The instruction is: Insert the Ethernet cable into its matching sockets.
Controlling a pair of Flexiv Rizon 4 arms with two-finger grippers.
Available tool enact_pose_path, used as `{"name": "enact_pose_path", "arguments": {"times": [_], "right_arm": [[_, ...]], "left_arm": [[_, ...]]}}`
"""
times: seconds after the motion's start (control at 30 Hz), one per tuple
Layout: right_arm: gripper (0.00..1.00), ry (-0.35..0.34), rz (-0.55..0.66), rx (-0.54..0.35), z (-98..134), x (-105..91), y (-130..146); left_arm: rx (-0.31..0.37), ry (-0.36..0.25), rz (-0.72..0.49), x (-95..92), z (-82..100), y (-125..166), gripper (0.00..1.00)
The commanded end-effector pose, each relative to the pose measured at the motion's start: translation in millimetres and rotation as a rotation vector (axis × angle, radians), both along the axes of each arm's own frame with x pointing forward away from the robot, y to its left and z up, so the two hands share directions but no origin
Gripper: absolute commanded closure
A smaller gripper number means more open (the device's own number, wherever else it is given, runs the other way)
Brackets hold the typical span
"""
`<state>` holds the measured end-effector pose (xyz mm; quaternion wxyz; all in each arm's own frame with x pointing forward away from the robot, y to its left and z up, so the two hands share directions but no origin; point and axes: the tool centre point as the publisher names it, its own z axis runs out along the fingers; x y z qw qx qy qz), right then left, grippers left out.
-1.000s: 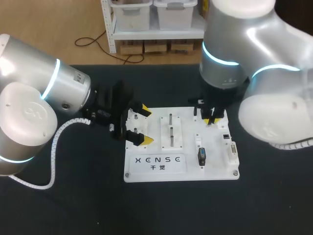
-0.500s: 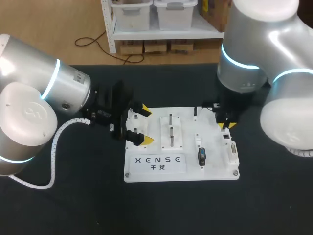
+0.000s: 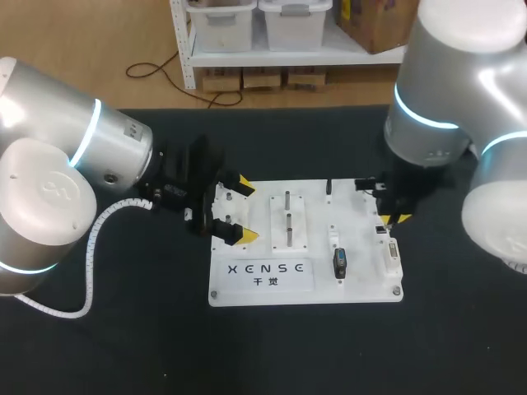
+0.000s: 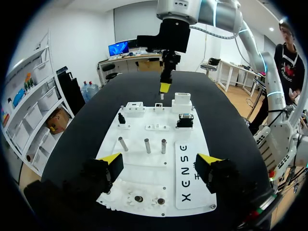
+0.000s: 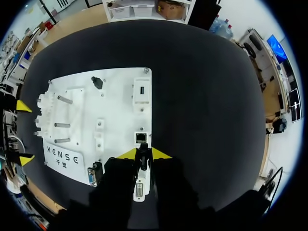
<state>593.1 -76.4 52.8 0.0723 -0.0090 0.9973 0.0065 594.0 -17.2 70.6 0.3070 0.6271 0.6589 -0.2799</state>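
Left gripper (image 3: 235, 210) released, fingers astride the edge of the white board (image 3: 317, 247) on the desk (image 3: 123, 329) — right gripper (image 5: 143, 155) grasps the Ethernet cable (image 5: 143, 159) just short of its socket (image 5: 141, 137). Judged best: square the plug with the opening, then press straight in — no tilt, no twist.

A black table (image 3: 123, 346) carries one white board (image 3: 325, 292), lying flat near its middle, shifted slightly toward 3 o'clock, long edges running 9 to 3.
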Motion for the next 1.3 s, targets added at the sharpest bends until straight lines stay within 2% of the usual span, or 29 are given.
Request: {"name": "enact_pose_path", "arguments": {"times": [0.03, 0.37, 1.3], "right_arm": [[1.0, 0.0, 0.007, 0.008, -7, 4.2, -1], [1.0, 0.012, 0.027, 0.016, -13, 9.7, 3], [1.0, 0.031, 0.029, 0.009, -19, 10.3, 4]], "left_arm": [[0.005, 0.002, 0.0, 0.9, 0.1, -1, 0.0], [0.005, 0.002, 0.0, 0.9, 0.1, -1, 0.0], [0.005, 0.002, 0.0, 0.9, 0.1, -1, 0.0]]}}
